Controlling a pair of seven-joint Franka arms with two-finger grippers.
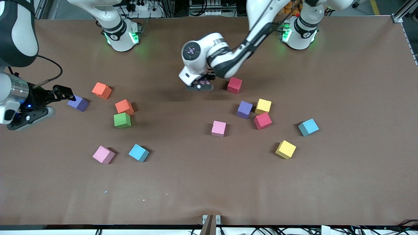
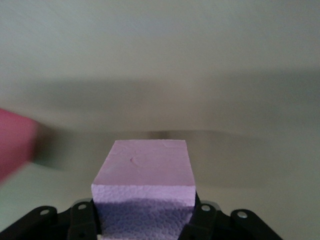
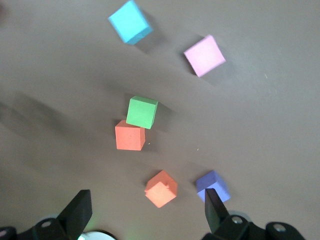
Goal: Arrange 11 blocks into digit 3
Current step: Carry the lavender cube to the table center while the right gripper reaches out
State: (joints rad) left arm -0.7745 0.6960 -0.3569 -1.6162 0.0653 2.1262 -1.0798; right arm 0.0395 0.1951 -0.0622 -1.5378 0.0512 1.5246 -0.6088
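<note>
Barely started, imo: I've got the left gripper [image 1: 200, 85] clamped on a pink block [image 2: 145, 175], low over the table's middle beside a red block [image 1: 234, 85]. Other blocks lie scattered, no 3 yet. Right gripper [image 1: 62, 94] waits w/ fingers spread, over a purple block [image 1: 78, 103].

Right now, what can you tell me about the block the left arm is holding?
The pink block is a small matte foam cube with a grainy cut face and a smooth upper face. The left end effector is shut on it, fingers pressing two facing sides. It sits level, low over the table, beside a red block.
</note>
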